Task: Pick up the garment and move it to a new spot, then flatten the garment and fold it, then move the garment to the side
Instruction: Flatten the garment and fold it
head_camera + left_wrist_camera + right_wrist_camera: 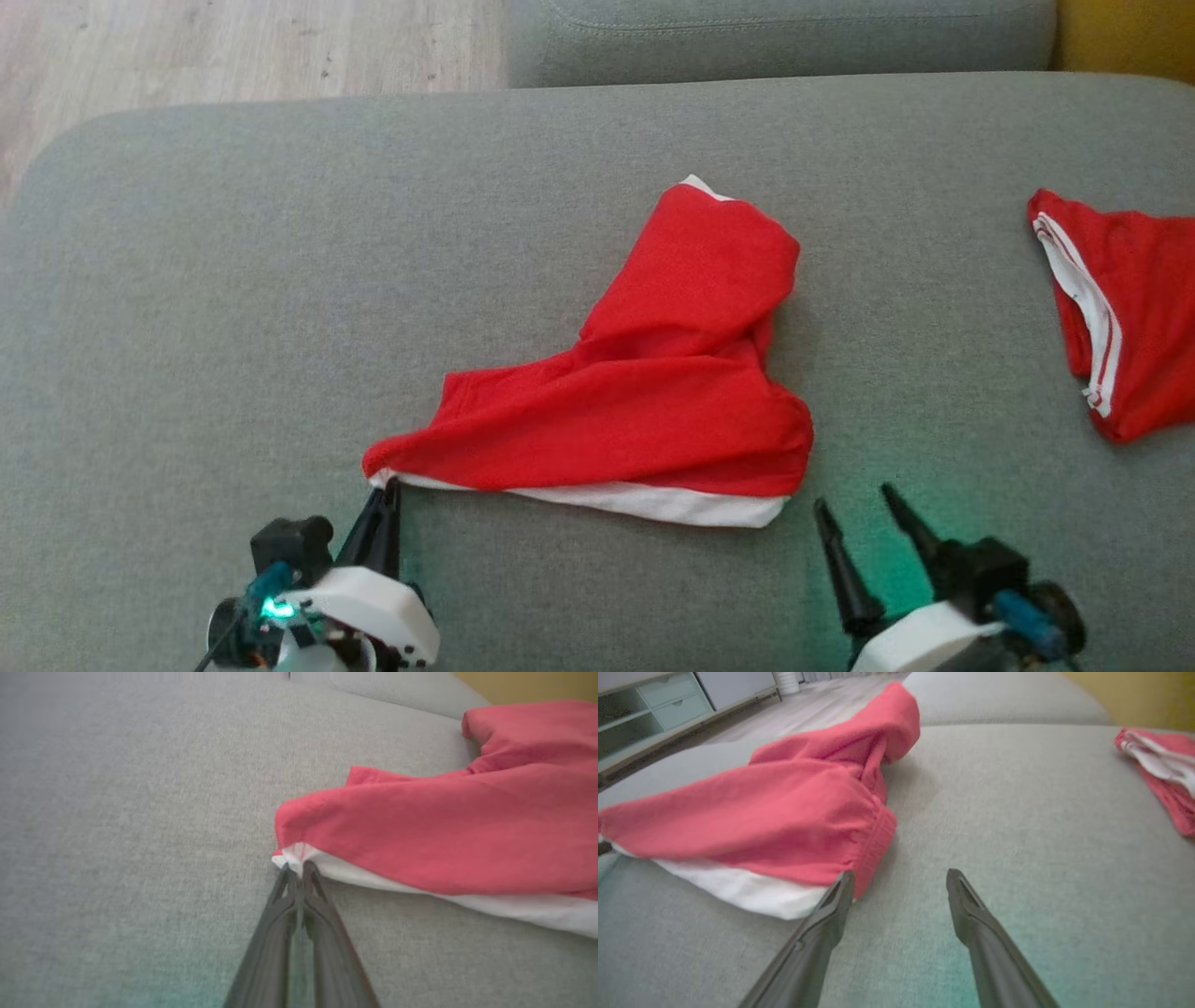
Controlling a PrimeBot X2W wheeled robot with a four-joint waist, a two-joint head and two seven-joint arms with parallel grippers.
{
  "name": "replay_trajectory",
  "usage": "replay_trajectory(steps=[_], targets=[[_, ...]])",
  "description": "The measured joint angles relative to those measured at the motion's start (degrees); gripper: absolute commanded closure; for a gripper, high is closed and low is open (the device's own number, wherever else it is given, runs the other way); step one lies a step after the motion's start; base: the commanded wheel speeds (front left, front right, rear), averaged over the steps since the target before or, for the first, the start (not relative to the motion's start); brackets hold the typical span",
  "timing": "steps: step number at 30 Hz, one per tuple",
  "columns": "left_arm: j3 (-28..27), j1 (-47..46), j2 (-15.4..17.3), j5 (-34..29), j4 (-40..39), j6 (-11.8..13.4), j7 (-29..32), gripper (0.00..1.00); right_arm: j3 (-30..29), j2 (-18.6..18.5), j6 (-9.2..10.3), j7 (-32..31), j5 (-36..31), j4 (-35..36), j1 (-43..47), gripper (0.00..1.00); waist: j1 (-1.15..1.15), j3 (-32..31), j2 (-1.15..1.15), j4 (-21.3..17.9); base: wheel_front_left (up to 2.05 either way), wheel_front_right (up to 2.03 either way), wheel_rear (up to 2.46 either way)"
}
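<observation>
Left gripper (390,490) is pinched shut on the white hem corner (292,854) at the garment's (653,401) seven o'clock, probably to lift it. Right gripper (853,497) is spread wide and empty, just beside the five o'clock corner. The garment lies crumpled mid-cushion (233,280).

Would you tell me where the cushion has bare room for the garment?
Widest bare cushion lies left of the garment, out to the rounded edge. A narrower strip lies between it and the second red piece. Crowded near edge: left gripper pinches the garment's corner, right gripper open beside it.
</observation>
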State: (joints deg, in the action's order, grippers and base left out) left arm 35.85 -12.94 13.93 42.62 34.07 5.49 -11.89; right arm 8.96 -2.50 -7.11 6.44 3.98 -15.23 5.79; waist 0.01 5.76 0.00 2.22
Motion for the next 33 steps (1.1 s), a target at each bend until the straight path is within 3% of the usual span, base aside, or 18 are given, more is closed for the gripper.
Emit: replay_trajectory(steps=[15,23,25,28,30,33], targets=[[0.1,-0.19,0.01,-1.36,-1.96,0.04,-1.27,1.0,9.49,-0.11,0.0,2.79,5.2,-17.25,-10.15,0.0,0.0,0.74,0.0,1.51,0.0,0.0,0.0],[0.9,-0.98,0.1,-1.36,-3.23,0.56,-1.27,1.0,13.56,-0.25,0.0,5.72,7.88,-22.56,-16.14,0.0,0.0,1.59,0.0,1.6,0.0,0.0,0.0],[0.9,-0.97,0.12,-1.36,-3.39,0.57,-1.27,1.0,14.12,-0.26,0.0,6.34,8.17,-22.54,-16.19,0.14,0.0,1.65,0.0,1.51,0.0,0.0,0.0],[0.89,-0.96,0.18,-1.36,-3.55,0.59,-1.27,1.0,14.39,-0.26,0.0,6.76,8.57,-21.9,-16.11,0.51,0.0,1.63,0.0,1.31,0.0,0.0,0.0],[0.88,-0.96,0.2,-1.36,-3.64,0.63,-1.27,1.0,14.34,-0.26,0.0,7.17,8.57,-20.64,-15.95,0.64,0.0,1.57,0.0,1.19,0.0,0.0,0.0],[0.85,-0.96,0.23,-1.36,-3.98,0.69,-1.29,1.0,14.25,-0.26,0.0,7.28,8.58,-18.66,-15.68,1.0,0.0,1.48,0.0,1.05,0.0,0.0,0.0]])
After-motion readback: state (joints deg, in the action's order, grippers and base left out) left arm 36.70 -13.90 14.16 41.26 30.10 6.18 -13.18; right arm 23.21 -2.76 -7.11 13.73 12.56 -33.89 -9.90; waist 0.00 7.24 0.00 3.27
